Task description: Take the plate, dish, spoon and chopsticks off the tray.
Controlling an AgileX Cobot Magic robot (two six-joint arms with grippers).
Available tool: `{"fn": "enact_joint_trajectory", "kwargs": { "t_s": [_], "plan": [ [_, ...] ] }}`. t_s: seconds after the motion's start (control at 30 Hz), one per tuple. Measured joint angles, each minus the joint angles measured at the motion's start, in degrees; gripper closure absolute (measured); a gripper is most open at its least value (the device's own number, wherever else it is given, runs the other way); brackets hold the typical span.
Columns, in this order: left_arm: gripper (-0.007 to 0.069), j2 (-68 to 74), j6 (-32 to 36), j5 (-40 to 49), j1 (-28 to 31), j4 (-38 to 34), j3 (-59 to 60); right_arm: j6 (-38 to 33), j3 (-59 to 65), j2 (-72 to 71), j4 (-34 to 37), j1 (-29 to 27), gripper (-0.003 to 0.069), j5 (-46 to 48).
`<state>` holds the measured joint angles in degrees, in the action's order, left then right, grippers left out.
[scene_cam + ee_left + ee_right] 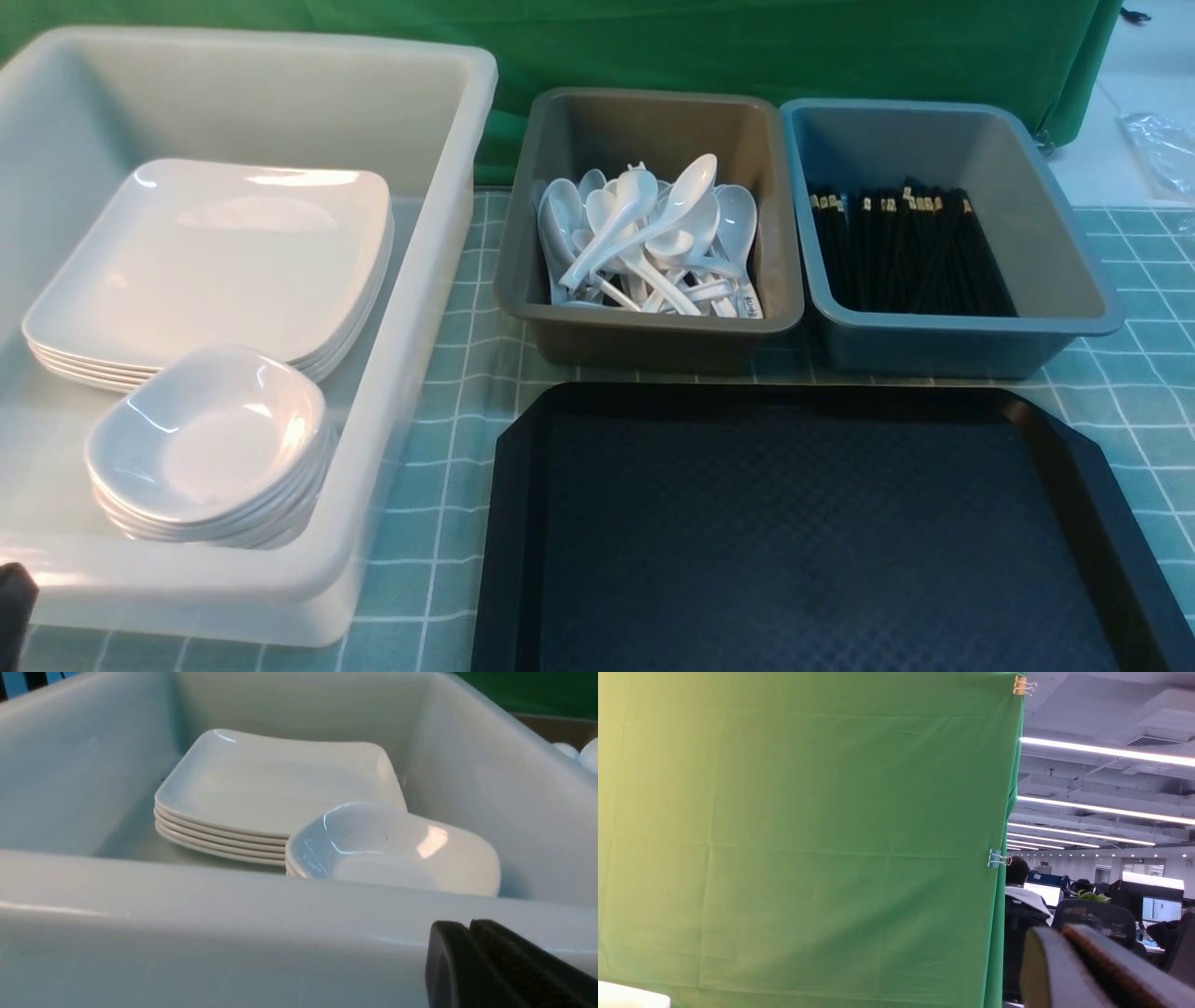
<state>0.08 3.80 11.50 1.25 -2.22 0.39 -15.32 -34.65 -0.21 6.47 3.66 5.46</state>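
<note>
The black tray [509, 523] lies at the front with nothing on its textured floor. White square plates [224, 261] are stacked in the big white tub [439, 280], with a stack of small white dishes [210, 439] in front of them. Both stacks also show in the left wrist view, the plates [261, 788] and the dishes [392, 849]. Several white spoons [644, 233] fill the brown tub. Black chopsticks [901, 247] lie in the blue tub. My left gripper [468, 926] is shut and empty just outside the white tub's near rim [233, 896]. My right gripper [1062, 931] is shut, empty, raised and facing the green curtain.
The brown tub [653, 341] and the blue tub [934, 350] stand side by side just behind the tray. A green curtain [747, 47] closes off the back. The table has a teal checked cloth [448, 467].
</note>
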Motion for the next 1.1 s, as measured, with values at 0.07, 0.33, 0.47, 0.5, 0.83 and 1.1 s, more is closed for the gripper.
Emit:
{"fn": "enact_joint_trajectory", "kwargs": {
  "t_s": [0.07,0.33,0.47,0.5,0.83,1.1],
  "plan": [
    [0.0608,0.0,0.0,0.5,0.0,0.0,0.0,0.0,0.0,0.0,0.0,0.0,0.0582,0.0],
    [0.0607,0.0,0.0,0.9,0.0,0.0,0.0,0.0,0.0,0.0,0.0,0.0,0.0568,0.0],
    [0.0607,0.0,0.0,0.9,0.0,0.0,0.0,0.0,0.0,0.0,0.0,0.0,0.0556,0.0],
    [0.0607,0.0,0.0,0.9,0.0,0.0,0.0,0.0,0.0,0.0,0.0,0.0,0.0553,0.0],
    [0.0607,0.0,0.0,0.9,0.0,0.0,0.0,0.0,0.0,0.0,0.0,0.0,0.0529,0.0],
    [0.0607,0.0,0.1,0.9,0.0,0.0,0.0,-1.2,0.0,0.0,-0.3,0.0,0.0517,0.2]
  ]
}}
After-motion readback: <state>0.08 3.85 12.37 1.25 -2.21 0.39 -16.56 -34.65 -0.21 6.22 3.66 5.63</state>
